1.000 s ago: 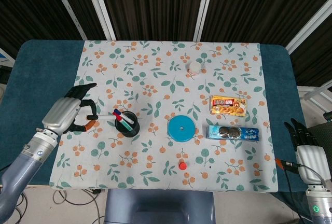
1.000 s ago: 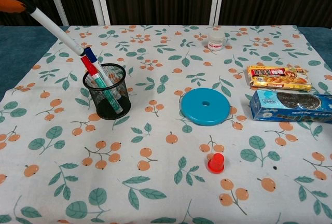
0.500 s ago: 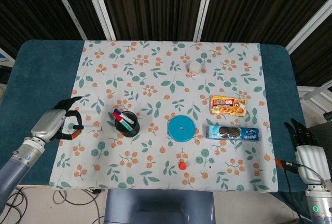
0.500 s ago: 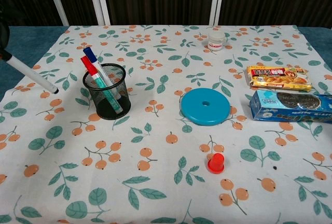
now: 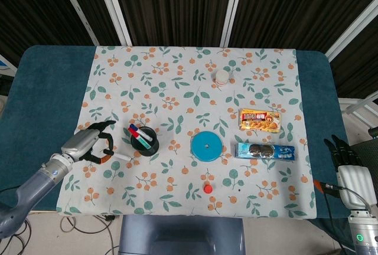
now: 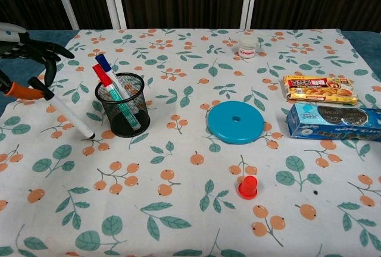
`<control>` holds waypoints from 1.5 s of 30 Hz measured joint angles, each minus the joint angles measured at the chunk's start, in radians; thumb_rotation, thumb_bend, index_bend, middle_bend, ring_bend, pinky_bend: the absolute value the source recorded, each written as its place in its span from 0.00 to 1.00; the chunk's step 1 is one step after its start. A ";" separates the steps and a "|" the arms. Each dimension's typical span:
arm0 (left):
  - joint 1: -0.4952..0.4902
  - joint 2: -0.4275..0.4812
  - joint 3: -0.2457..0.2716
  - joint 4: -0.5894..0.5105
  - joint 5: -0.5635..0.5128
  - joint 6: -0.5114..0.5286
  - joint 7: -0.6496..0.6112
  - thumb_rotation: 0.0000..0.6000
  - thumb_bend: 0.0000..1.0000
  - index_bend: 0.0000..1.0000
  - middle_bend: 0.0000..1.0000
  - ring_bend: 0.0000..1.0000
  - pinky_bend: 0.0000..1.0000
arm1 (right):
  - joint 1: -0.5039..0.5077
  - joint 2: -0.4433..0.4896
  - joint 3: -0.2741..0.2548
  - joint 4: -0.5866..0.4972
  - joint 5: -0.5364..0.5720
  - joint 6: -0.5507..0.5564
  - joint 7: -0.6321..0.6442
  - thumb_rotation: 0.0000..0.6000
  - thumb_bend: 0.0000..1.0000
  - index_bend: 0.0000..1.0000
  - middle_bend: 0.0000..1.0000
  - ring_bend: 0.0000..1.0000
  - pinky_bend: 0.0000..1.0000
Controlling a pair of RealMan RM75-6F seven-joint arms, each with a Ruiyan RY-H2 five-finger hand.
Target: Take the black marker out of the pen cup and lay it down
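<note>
Here the left hand (image 5: 90, 143) pinches the black marker (image 6: 66, 110) by its upper end, the marker slanting down with its tip at or near the floral tablecloth (image 5: 177, 90), just beside the mesh pen cup (image 6: 123, 112) at its 9 o'clock. The right hand (image 5: 349, 166) rests off the table's 4 o'clock corner, holding nothing, fingers apart.

Marker lowered beside the cup

The black marker (image 6: 64, 108) has been carried clear of the pen cup (image 6: 122, 112) by the left hand (image 5: 88, 144) and tilted down toward the worktop (image 6: 178, 209).
</note>
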 measured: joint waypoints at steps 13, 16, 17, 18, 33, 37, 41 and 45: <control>-0.170 -0.015 0.013 -0.008 -0.340 -0.063 0.266 1.00 0.30 0.49 0.02 0.00 0.00 | 0.000 0.001 -0.001 -0.002 0.001 -0.003 -0.001 1.00 0.08 0.09 0.01 0.06 0.17; -0.207 -0.026 0.030 -0.015 -0.426 -0.036 0.344 1.00 0.27 0.42 0.01 0.00 0.00 | 0.000 0.001 -0.001 -0.002 0.000 -0.003 0.000 1.00 0.08 0.09 0.01 0.06 0.17; -0.217 -0.031 0.035 -0.016 -0.450 -0.026 0.363 1.00 0.26 0.38 0.01 0.00 0.00 | 0.000 0.001 -0.001 -0.002 0.000 -0.003 0.000 1.00 0.08 0.09 0.01 0.06 0.17; -0.226 -0.035 0.039 -0.018 -0.473 -0.014 0.379 1.00 0.26 0.36 0.01 0.00 0.00 | 0.000 0.001 -0.001 -0.002 0.000 -0.003 0.000 1.00 0.08 0.09 0.01 0.06 0.17; -0.160 -0.102 0.017 -0.023 -0.397 0.452 0.485 1.00 0.17 0.28 0.00 0.00 0.00 | 0.000 0.004 -0.001 -0.005 0.006 -0.008 0.004 1.00 0.08 0.09 0.01 0.06 0.17; -0.074 -0.113 0.040 -0.017 -0.282 0.633 0.531 1.00 0.16 0.27 0.00 0.00 0.00 | 0.000 0.004 -0.001 -0.006 0.005 -0.006 0.002 1.00 0.08 0.09 0.01 0.06 0.18; 0.046 -0.126 0.087 -0.002 -0.150 0.775 0.527 1.00 0.16 0.26 0.00 0.00 0.00 | -0.001 0.003 0.000 -0.006 0.005 -0.003 0.001 1.00 0.08 0.10 0.01 0.06 0.17; 0.174 -0.130 0.142 0.012 -0.077 0.841 0.442 1.00 0.15 0.25 0.00 0.00 0.00 | -0.001 0.002 0.001 -0.005 0.004 0.000 0.003 1.00 0.08 0.10 0.01 0.06 0.17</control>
